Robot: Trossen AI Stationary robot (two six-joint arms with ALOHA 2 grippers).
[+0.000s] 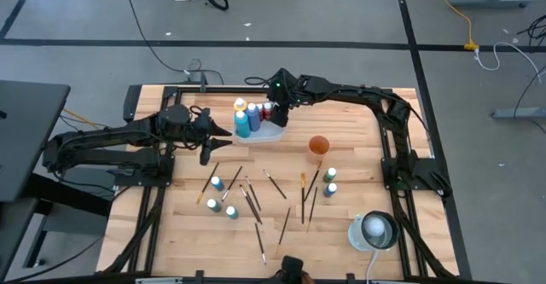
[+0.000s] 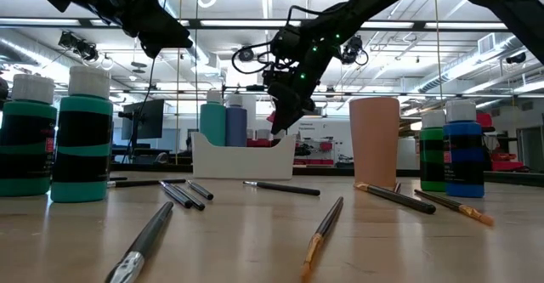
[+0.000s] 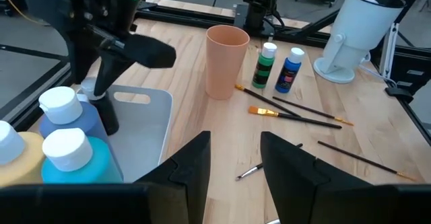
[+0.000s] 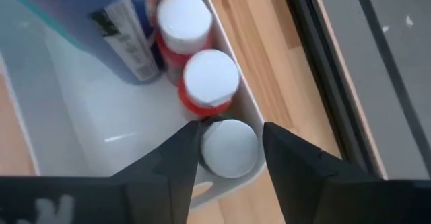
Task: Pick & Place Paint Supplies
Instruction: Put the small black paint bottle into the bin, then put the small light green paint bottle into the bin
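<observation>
right end effector (image 4: 225, 146) stands part open around a white-capped bottle (image 4: 229, 148) set in the tray (image 4: 108, 126); placing step, next lift clear; left end effector (image 3: 234, 158) waits open, empty

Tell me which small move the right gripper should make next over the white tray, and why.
Probably lift straight up. The right gripper stands open around a white-capped bottle that already sits in the white tray beside two red bottles, so the bottle looks released.
</observation>
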